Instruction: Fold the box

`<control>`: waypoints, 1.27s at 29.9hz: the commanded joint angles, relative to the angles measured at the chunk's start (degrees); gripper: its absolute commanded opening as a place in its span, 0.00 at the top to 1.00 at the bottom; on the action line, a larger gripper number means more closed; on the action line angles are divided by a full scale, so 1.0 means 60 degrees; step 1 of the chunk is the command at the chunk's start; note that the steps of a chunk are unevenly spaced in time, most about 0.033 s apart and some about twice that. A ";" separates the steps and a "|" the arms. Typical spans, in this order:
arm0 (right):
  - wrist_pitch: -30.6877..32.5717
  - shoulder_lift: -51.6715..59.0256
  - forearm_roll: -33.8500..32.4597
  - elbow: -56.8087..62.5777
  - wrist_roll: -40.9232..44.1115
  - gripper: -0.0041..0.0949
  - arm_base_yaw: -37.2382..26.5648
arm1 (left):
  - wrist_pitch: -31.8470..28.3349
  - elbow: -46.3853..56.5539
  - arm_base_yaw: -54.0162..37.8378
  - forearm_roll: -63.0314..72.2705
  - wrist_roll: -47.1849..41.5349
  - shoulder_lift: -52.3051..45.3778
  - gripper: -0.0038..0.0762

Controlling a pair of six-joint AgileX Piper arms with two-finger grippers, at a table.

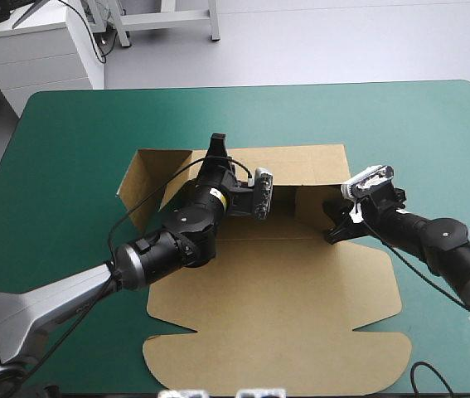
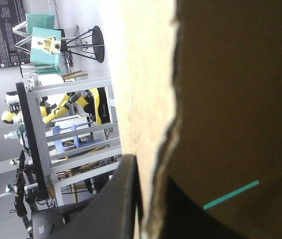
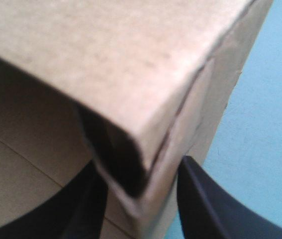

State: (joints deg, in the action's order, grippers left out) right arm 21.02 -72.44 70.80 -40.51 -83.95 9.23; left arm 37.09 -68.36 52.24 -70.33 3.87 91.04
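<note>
the flat-cut brown cardboard box (image 1: 284,290) lies mid-table on the teal-green table cover (image 1: 69,149), its far half partly raised into walls, its lid panel (image 1: 276,356) flat toward the near edge. the step in hand looks like wall-forming: standing and tucking the sides.

the left gripper (image 1: 217,148) has its jaws nearly closed on the top edge of the far wall (image 1: 301,166); one black finger (image 2: 123,199) lies outside the board, the other inside. the right gripper (image 1: 332,235) is closing on the doubled side wall (image 3: 131,64), whose corner sits between its jaws.

next, i judge, the right jaws must close on the side wall before the left jaws let go of the far wall to regrip; letting go early could let it spring flat.

outside the right jaws the cover is bare, giving room. the left-hand flap beside the left jaws leans outward, untucked.
</note>
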 commanded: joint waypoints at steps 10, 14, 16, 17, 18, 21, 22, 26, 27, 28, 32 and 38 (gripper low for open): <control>0.0778 0.0211 0.0278 -0.0256 -0.0387 0.98 -0.0005 | -0.0062 -0.0207 0.0028 0.0429 -0.0092 -0.0305 0.94; 0.0673 0.0211 0.0278 -0.0256 -0.0119 0.98 -0.0005 | -0.0066 -0.0207 0.0028 0.0429 -0.0186 -0.0305 0.94; 0.0525 0.0211 0.0278 -0.0256 0.0072 0.98 -0.0005 | -0.0049 -0.0207 0.0028 0.0429 -0.0186 -0.0305 0.94; 0.0451 0.0211 0.0278 -0.0256 0.0167 0.98 -0.0005 | -0.0049 -0.0207 0.0028 0.0429 -0.0186 -0.0305 0.94; 0.0398 0.0211 0.0278 -0.0256 0.0270 0.98 -0.0005 | -0.0049 -0.0207 0.0028 0.0429 -0.0186 -0.0305 0.94; 0.0355 0.0211 0.0259 -0.0256 0.0287 0.98 -0.0005 | -0.0067 -0.0207 0.0046 0.0549 -0.0186 -0.0305 0.93; 0.0355 0.0211 0.0245 -0.0256 0.0287 0.98 -0.0005 | -0.0067 -0.0207 0.0087 0.0620 -0.0186 -0.0305 0.92; 0.0421 0.0211 0.0010 -0.0256 0.0292 0.98 -0.0005 | -0.0046 -0.0207 0.0305 0.0816 -0.0186 -0.0391 0.80; 0.0421 0.0211 -0.0011 -0.0256 0.0341 0.98 -0.0005 | -0.0046 -0.0207 0.0385 0.0818 -0.0186 -0.0479 0.77; 0.0400 0.0211 -0.0010 -0.0256 0.0425 0.98 -0.0005 | -0.0026 -0.0207 0.0531 0.0818 -0.0186 -0.0568 0.72; 0.0188 0.0211 -0.0096 -0.0256 0.0694 0.98 -0.0005 | 0.0009 -0.0207 0.1019 0.0818 -0.0186 -0.1158 0.54; 0.0108 0.0211 -0.0245 -0.0256 0.0870 0.98 -0.0005 | 0.0363 -0.0207 0.1562 0.0818 -0.0186 -0.2013 0.52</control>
State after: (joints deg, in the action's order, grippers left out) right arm 20.59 -72.44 68.92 -40.51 -79.36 9.11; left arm 38.43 -68.16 60.02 -63.24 3.72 83.39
